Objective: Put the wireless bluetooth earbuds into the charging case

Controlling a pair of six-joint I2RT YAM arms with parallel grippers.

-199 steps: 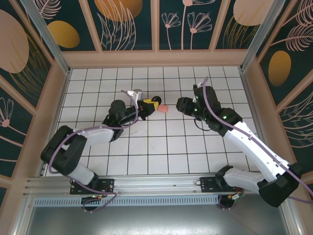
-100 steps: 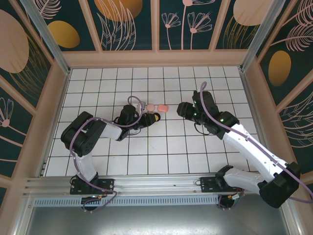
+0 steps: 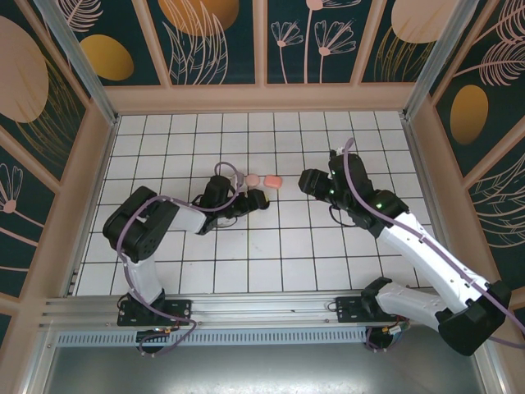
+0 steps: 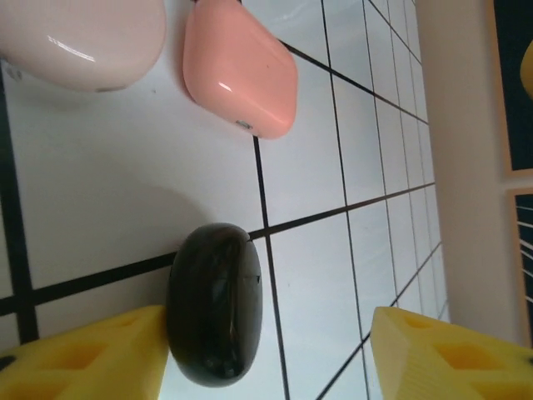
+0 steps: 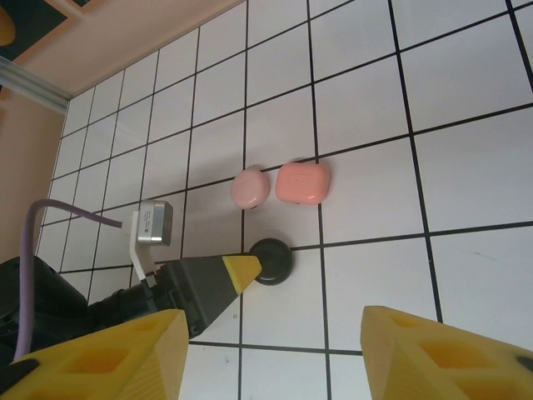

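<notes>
Left gripper (image 4: 268, 337) claw is now apart, was clamped a second ago; black case (image 4: 215, 302) is let go and lies closed on the table (image 5: 366, 108); one yellow finger (image 4: 100, 354) touches its side, the other is well apart; pink case (image 4: 241, 67) and pale case (image 4: 83, 37) sit closed, side by side, just beyond it; right gripper (image 5: 275, 350) claw is also apart, a bit wider than before, holding nothing, hovering across from the cases; reads as a put-down finished, left arm free to back off; cannot tell if buds are inside any case
</notes>
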